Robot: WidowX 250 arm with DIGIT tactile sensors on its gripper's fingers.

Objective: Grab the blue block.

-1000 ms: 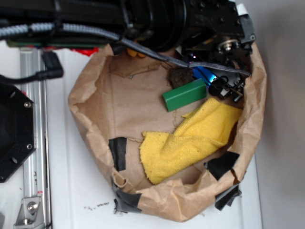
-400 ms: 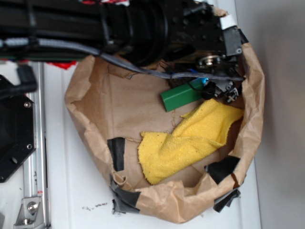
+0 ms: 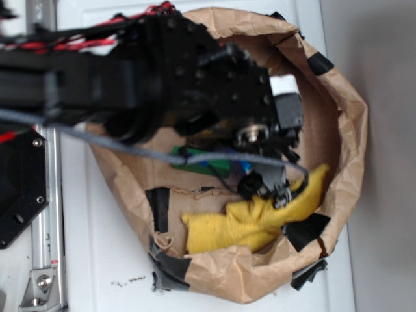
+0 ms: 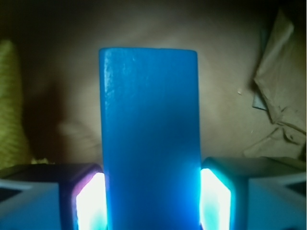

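Note:
The blue block (image 4: 149, 139) fills the middle of the wrist view, upright between my two lit fingers (image 4: 91, 201), which press on both of its sides. My gripper (image 4: 152, 196) is shut on it above the brown paper floor of the bag. In the exterior view my gripper (image 3: 263, 188) hangs inside the paper bag (image 3: 344, 130), just above the yellow cloth (image 3: 247, 224). The black arm hides most of the block there. The green bar (image 3: 195, 161) lies partly under the arm, left of the gripper.
The bag's crumpled paper walls with black tape patches (image 3: 159, 208) ring the gripper closely. The yellow cloth also shows at the left edge of the wrist view (image 4: 12, 105). A black mount (image 3: 19, 188) and a metal rail (image 3: 49, 260) stand left of the bag.
The arm has swung from the bag's far rim toward its middle, carrying the blue block. The yellow cloth has bunched up, and the bag has stayed in place.

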